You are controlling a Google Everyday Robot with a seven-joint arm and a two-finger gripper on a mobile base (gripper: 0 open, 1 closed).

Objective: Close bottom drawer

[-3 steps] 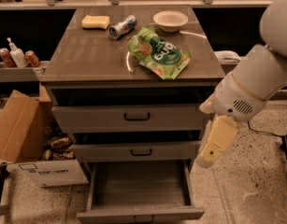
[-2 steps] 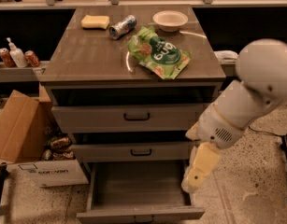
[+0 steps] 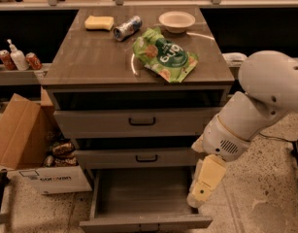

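The bottom drawer (image 3: 143, 221) is the lowest of the cabinet's three grey drawers. It is pulled far out and its plain grey interior (image 3: 143, 192) shows nothing inside. Its front panel is at the lower edge of the view. My gripper (image 3: 203, 191), cream-coloured, hangs from the white arm (image 3: 265, 101) at the drawer's right side, just above the right wall near the front corner. The middle drawer (image 3: 146, 158) and the top drawer (image 3: 141, 122) above it are slightly open.
On the cabinet top (image 3: 90, 57) lie a green snack bag (image 3: 165, 55), a can (image 3: 127, 27), a yellow sponge (image 3: 99, 22) and a white bowl (image 3: 176, 21). A cardboard box (image 3: 32, 149) stands on the floor at left. A side shelf holds cans and a bottle (image 3: 17, 59).
My arm has come down and to the left, bringing the gripper from beside the middle drawer to the right wall of the open bottom drawer. The drawers have not moved.
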